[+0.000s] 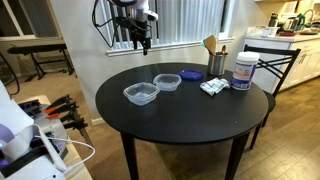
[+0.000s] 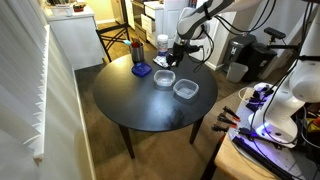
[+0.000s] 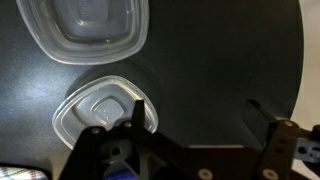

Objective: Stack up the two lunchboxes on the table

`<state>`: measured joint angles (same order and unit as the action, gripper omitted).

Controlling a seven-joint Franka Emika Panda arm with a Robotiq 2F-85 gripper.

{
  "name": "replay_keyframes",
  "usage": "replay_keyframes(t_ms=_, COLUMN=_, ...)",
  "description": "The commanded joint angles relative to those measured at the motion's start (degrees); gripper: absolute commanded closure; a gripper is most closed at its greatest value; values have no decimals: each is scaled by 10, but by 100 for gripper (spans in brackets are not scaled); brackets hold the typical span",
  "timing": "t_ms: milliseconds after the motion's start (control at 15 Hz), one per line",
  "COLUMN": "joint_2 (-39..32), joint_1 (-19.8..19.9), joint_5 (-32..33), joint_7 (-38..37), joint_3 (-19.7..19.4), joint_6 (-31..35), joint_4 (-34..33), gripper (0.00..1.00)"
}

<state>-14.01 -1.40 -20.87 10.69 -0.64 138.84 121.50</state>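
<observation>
Two clear shallow lunchboxes sit side by side on the round black table (image 1: 180,120): one (image 1: 141,94) nearer the front edge, one (image 1: 167,81) behind it. Both show in the other exterior view (image 2: 185,89) (image 2: 164,79) and in the wrist view (image 3: 88,30) (image 3: 105,108). My gripper (image 1: 143,45) (image 2: 172,62) hangs open and empty above the table. In the wrist view the gripper (image 3: 200,115) has one finger over the edge of the nearer lunchbox, and bare table lies between the fingers.
A flat blue lid (image 1: 190,73) lies beside the lunchboxes. A white jar with a blue label (image 1: 243,71), a cup of wooden utensils (image 1: 216,60) and a small packet (image 1: 213,87) stand at the table's far side. A chair (image 1: 275,60) stands behind.
</observation>
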Motion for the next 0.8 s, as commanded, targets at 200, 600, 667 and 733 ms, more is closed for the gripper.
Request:
replay_keyframes(t_ms=200, joint_2=-91, joint_1=-17, joint_5=55, joint_7=-168, joint_3=2, joint_6=38, joint_4=-25, gripper=0)
replay_keyframes(t_ms=600, joint_2=-182, joint_1=-44, joint_5=96, joint_7=-283, joint_3=-7, joint_6=14, joint_4=-81, gripper=0)
replay_keyframes(t_ms=667, joint_2=-192, joint_1=-47, joint_5=99, joint_7=-295, joint_3=-9, joint_6=11, joint_4=-91, gripper=0)
replay_keyframes(t_ms=733, joint_2=-200, joint_1=-55, joint_5=108, joint_7=-313, joint_3=-16, joint_6=9, joint_4=-99, gripper=0)
